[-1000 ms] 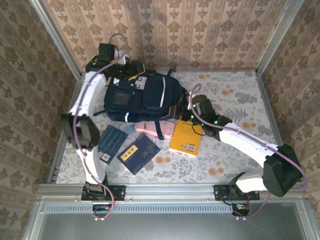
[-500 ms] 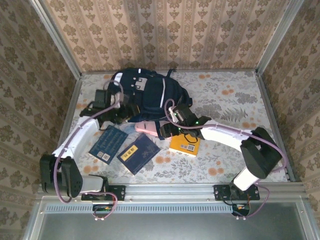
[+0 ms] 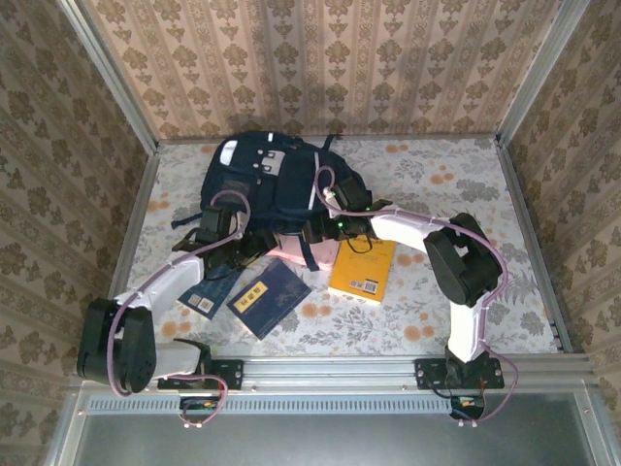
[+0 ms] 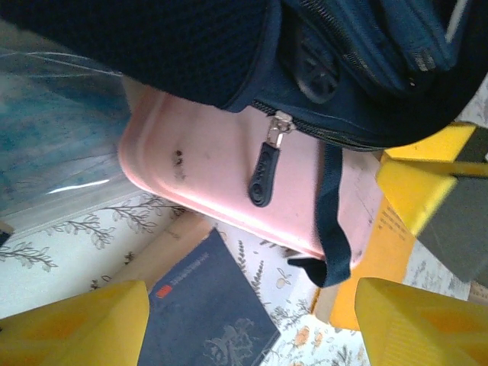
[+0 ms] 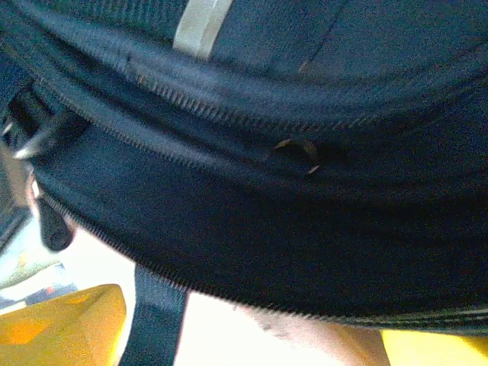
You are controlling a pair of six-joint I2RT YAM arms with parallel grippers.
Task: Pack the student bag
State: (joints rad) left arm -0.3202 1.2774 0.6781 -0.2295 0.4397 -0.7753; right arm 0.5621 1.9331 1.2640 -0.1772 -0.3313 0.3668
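Observation:
The student bag [image 3: 277, 180], dark navy with a thin white stripe, lies at the back middle of the table. Its near rim rests over a pink case [image 3: 289, 249]. My left gripper [image 3: 245, 245] sits low at the bag's near left corner. It is open, with yellow fingers [image 4: 76, 324] wide apart and nothing between them. From there I see the case [image 4: 221, 191], a zipper pull [image 4: 263, 171] and a hanging strap [image 4: 332, 221]. My right gripper [image 3: 316, 231] is open against the bag's near right rim [image 5: 252, 229], its fingers [image 5: 61, 328] standing either side of the case [image 5: 244, 339].
Two navy books [image 3: 267, 296] [image 3: 209, 286] lie near the front left, the first showing under my left gripper [image 4: 206, 313]. A yellow book [image 3: 361, 267] lies right of the case. Patterned walls and metal rails close in the table.
Both arms have swung in to the bag's near edge, the left from behind the bag. The bag stayed about where it was. Both grippers' jaws have widened.

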